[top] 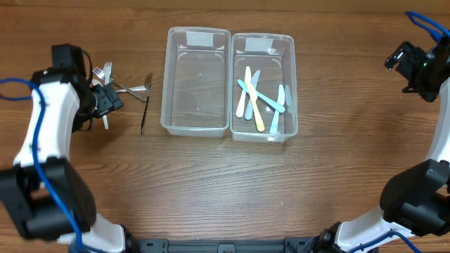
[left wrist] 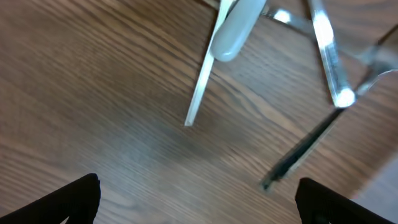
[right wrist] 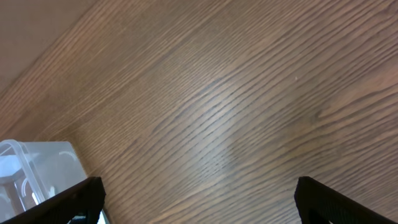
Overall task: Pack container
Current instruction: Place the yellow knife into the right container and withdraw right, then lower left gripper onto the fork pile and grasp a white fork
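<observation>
Two clear plastic containers stand side by side at mid-table. The left container (top: 197, 81) is empty; the right container (top: 290, 84) holds several pastel plastic utensils (top: 256, 98). Metal forks (top: 107, 71) lie in a loose pile at the far left, and a dark-handled fork (top: 145, 105) lies alone beside them. My left gripper (top: 111, 102) hovers open over the pile's near edge. In the left wrist view its fingertips (left wrist: 78, 199) frame bare wood, with a metal handle (left wrist: 199, 93) and the dark handle (left wrist: 298, 155) just ahead. My right gripper (top: 406, 62) hangs open at the far right, away from everything.
Brown wood table (top: 225, 183) all round. The right wrist view shows bare table between open fingertips (right wrist: 336, 202) and a corner of a clear container (right wrist: 34, 165) at lower left.
</observation>
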